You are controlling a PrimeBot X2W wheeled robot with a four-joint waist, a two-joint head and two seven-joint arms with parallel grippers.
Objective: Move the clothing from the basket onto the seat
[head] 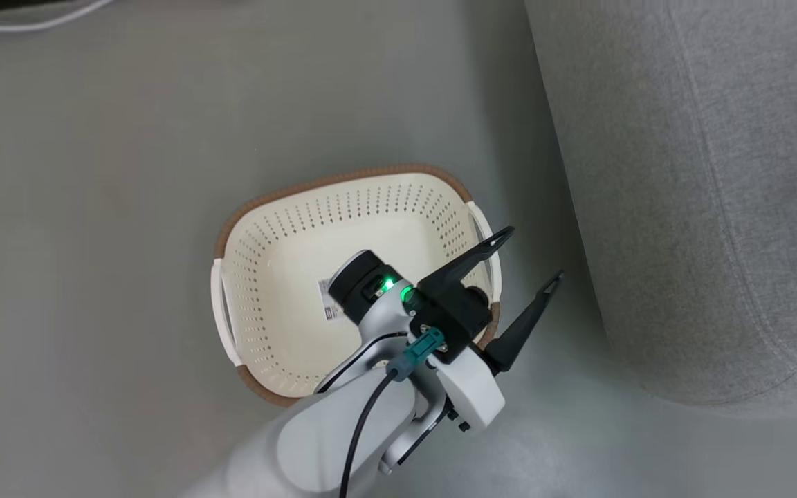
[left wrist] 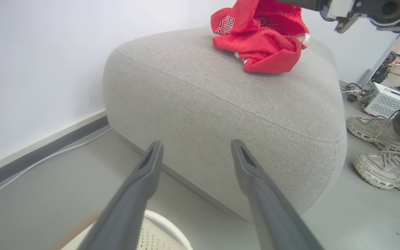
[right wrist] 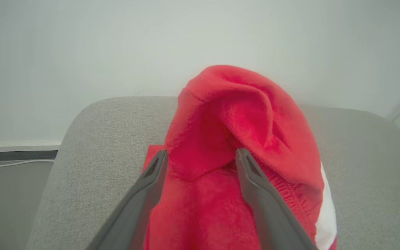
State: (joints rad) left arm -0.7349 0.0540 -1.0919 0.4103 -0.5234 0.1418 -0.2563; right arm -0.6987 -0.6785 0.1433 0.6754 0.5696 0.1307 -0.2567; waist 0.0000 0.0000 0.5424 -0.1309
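Red cloth that looks soft and light, the clothing (right wrist: pixel 241 121) lies in a floppy heap on the grey seat (left wrist: pixel 221 104), the right hand (right wrist: pixel 200 153) open around a fold, maybe touching it, a good spot to pinch, while the left hand (head: pixel 531 256) hangs open above the basket (head: pixel 343 176).

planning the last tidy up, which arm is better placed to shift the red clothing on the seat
Right, likely. The right end effector is open right at the clothing on the seat. The left end effector hangs open over the basket rim, short of the seat.
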